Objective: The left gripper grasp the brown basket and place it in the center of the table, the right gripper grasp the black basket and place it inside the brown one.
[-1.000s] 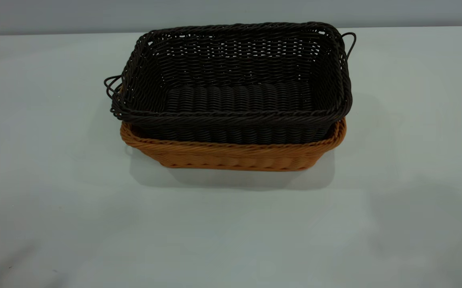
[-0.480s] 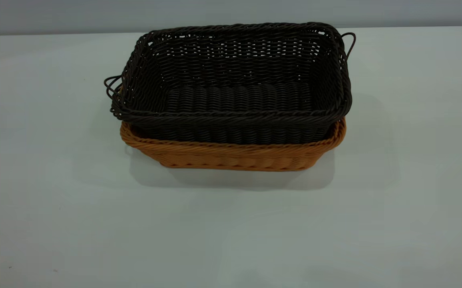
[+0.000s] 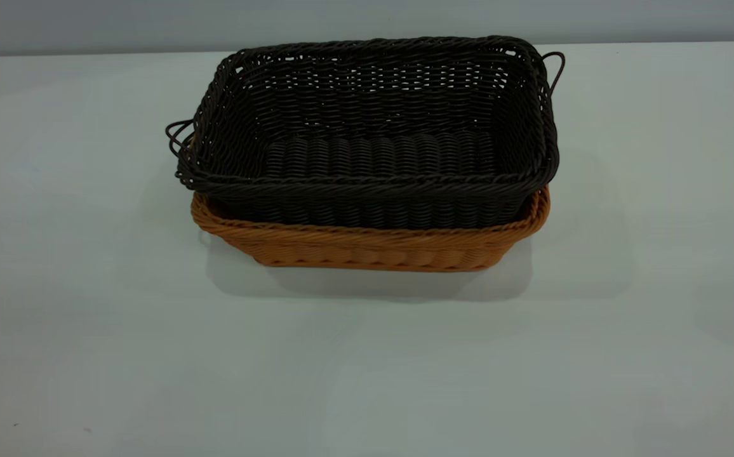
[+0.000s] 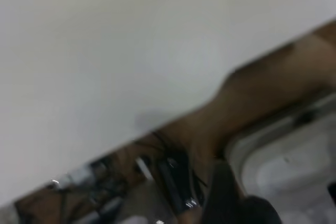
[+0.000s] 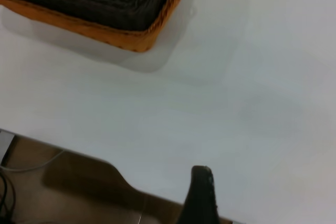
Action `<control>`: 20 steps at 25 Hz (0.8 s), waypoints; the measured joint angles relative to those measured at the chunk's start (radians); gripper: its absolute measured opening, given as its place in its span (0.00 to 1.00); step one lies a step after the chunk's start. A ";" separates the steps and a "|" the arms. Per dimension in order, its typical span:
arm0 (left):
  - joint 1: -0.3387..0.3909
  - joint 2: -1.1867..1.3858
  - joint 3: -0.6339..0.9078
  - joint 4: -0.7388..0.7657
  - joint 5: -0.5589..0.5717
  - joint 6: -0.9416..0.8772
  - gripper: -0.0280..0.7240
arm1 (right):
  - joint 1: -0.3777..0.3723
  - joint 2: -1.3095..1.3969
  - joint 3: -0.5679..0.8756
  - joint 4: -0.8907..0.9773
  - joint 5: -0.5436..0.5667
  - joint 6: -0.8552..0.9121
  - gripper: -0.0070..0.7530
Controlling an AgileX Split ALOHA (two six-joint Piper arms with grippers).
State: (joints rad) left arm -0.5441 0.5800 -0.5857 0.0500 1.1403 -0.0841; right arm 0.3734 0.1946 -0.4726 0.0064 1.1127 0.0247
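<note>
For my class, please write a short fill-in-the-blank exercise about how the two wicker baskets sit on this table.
1. The dark brown-black woven wicker basket sits nested ____ the orange-tan woven wicker basket.
2. The orange-tan basket rests on the pale grey-white ____.
3. The dark basket holds ____ inside.
4. In the exterior view, ____ grippers appear.

Missing words: inside; table; nothing; no

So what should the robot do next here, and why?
Probably nothing more than keeping both arms pulled back. The black basket already sits nested inside the brown basket near the middle of the table, and no claw touches either; the right claw is over the table's edge.
</note>
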 joint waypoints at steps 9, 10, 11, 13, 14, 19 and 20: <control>0.000 -0.160 0.097 -0.067 -0.055 0.084 0.69 | 0.000 0.000 0.000 0.007 -0.001 0.000 0.74; 0.000 -0.181 0.097 -0.067 -0.055 0.084 0.69 | 0.000 0.000 0.000 0.007 -0.001 0.000 0.74; 0.000 -0.198 0.097 -0.067 -0.055 0.084 0.69 | 0.000 0.000 0.000 0.007 -0.001 0.000 0.74; 0.000 -0.236 0.097 -0.067 -0.055 0.084 0.69 | 0.000 0.000 0.000 0.007 -0.001 0.000 0.74; 0.000 -0.254 0.097 -0.067 -0.055 0.084 0.69 | 0.000 -0.001 0.000 0.007 -0.001 0.000 0.74; 0.000 -0.324 0.097 -0.067 -0.054 0.084 0.69 | -0.108 -0.075 0.000 0.013 -0.002 0.000 0.74; 0.000 -0.338 0.097 -0.067 -0.053 0.084 0.69 | -0.146 -0.105 0.000 0.013 -0.002 0.000 0.74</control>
State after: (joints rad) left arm -0.5441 0.2425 -0.4884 -0.0175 1.0877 0.0000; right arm 0.2273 0.0897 -0.4726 0.0190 1.1104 0.0247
